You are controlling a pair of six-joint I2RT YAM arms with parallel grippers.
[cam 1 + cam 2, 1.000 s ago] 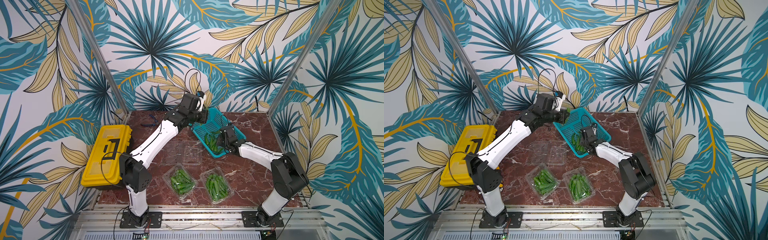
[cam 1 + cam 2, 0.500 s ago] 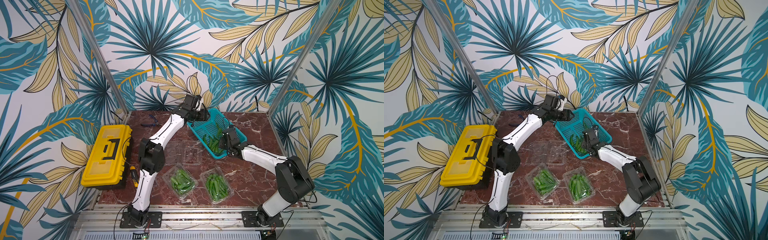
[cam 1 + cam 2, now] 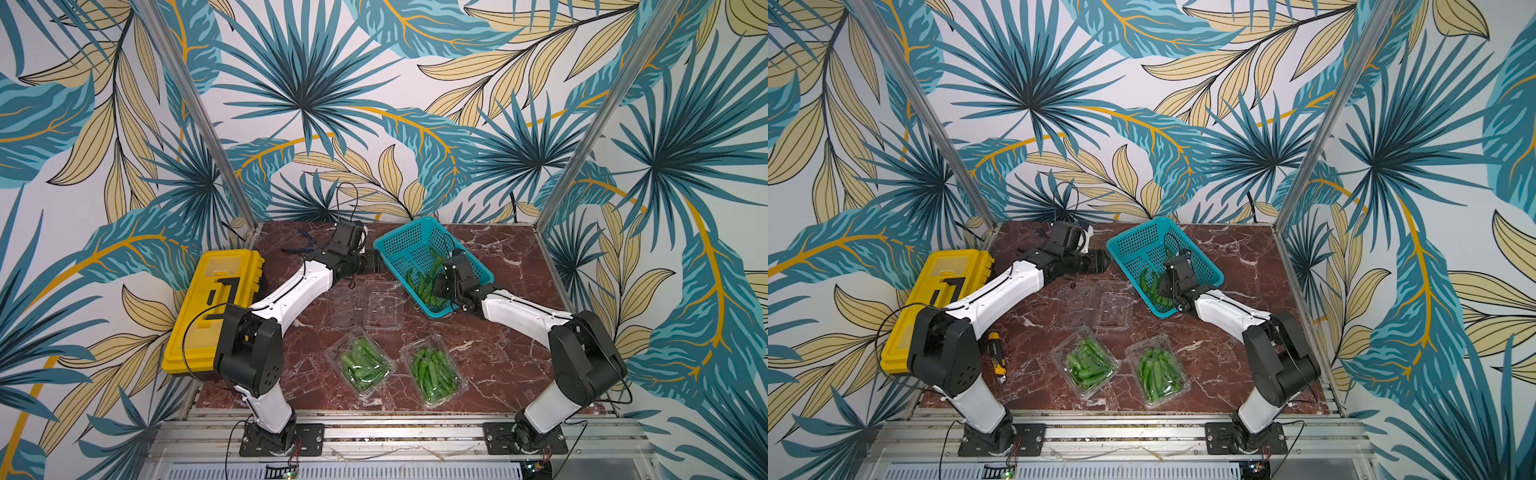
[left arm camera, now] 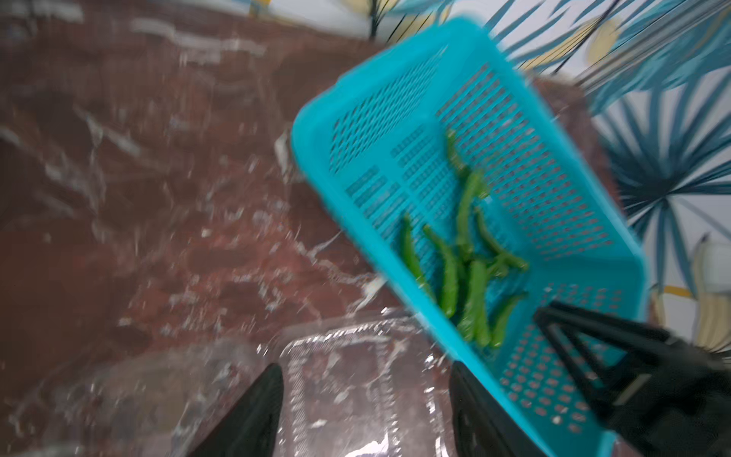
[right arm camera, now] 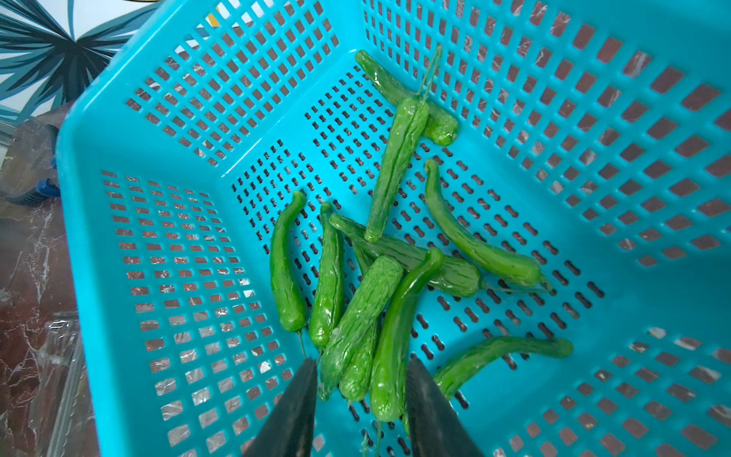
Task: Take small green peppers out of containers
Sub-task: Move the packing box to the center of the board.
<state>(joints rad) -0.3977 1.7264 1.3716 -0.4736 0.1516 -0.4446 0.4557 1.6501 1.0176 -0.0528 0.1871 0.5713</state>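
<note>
Several small green peppers (image 5: 379,300) lie in the teal basket (image 3: 399,241). My right gripper (image 5: 362,372) reaches in over the basket's near corner (image 3: 438,289) and is open over them, holding none. An empty open container (image 3: 380,305) sits left of the basket. My left gripper (image 4: 366,372) hangs open above it with nothing between its fingers, beside the basket's left corner (image 3: 376,264). Two more containers (image 3: 361,368) (image 3: 434,374), full of peppers, stand near the front edge in both top views.
A yellow toolbox (image 3: 212,307) lies at the left edge. A utility knife (image 3: 998,353) rests beside my left arm's base link. Blue-handled pliers (image 3: 299,245) lie at the back left. Metal posts (image 3: 199,120) stand at the back corners.
My left gripper has opened and come down from above the basket's far rim to its left corner. The right gripper has shifted only slightly inside the basket.
</note>
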